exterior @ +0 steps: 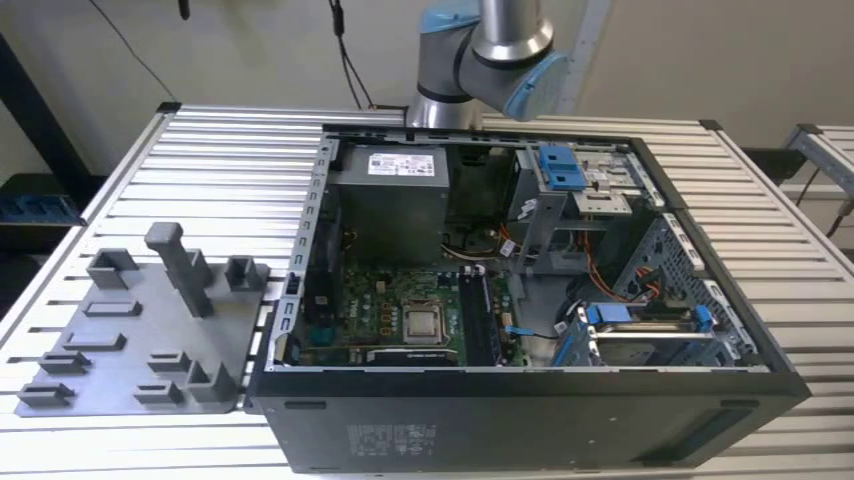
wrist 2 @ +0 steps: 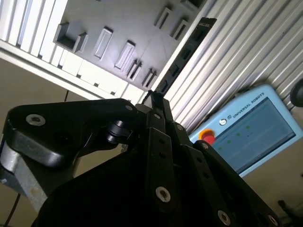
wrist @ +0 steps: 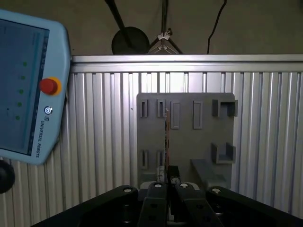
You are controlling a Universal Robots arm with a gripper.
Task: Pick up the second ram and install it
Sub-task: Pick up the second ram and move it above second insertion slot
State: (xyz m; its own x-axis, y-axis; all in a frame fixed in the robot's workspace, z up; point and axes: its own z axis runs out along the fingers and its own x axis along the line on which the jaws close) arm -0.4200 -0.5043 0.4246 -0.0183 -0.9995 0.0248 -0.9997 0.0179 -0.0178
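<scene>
Gripping the second ram edge-on in the closed pincer, above the grey slotted tray on the ribbed worktop, just beside the open computer case.

tray beside case, on the exterior view's left

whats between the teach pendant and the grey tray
Bare ribbed table and nothing else, seen in the first wrist view between the teach pendant and the grey tray.
</scene>
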